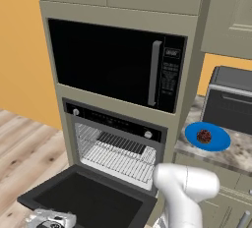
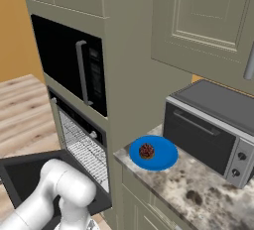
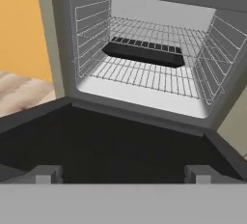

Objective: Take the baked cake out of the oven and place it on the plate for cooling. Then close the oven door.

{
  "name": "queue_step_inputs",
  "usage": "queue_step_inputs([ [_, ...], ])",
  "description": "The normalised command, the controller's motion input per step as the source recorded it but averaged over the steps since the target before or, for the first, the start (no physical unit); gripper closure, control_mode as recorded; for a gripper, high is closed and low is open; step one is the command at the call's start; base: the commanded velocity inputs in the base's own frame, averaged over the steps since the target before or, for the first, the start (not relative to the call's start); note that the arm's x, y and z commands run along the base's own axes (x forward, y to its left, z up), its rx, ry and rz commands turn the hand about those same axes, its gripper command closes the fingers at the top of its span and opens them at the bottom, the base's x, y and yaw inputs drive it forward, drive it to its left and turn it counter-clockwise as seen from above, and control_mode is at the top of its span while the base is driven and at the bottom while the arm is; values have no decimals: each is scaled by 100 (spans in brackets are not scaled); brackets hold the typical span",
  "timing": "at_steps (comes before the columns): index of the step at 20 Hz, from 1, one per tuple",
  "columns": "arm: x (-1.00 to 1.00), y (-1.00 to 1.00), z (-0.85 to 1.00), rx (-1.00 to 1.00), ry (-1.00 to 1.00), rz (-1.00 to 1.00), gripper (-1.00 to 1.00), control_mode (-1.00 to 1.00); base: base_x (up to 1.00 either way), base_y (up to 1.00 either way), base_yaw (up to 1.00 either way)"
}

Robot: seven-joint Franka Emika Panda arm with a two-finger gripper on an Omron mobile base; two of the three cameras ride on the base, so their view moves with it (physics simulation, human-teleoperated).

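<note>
Dark brown cake (image 2: 147,150), seemingly red-specked; bright blue plate (image 2: 166,158); black oven (image 1: 118,124).

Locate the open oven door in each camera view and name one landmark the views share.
Left base view: oven door, lowered flat, bottom left.
Right base view: oven door, lower left, partly behind the arm.
Hand view: oven door, dark panel across the lower half.
Shared landmark: wire racks.
</note>
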Motion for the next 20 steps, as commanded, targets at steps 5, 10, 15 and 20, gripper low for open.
queue_step_inputs([
  [5,-33,65,0,-1,-5,-1,-100,-100,0,0,0],
  [10,-16,64,-3,0,-9,-7,-100,-100,0,0,0],
  [15,0,30,-28,0,-16,-18,-100,-100,0,0,0],
  [20,6,20,-45,0,-18,-23,-100,-100,0,0,0],
])
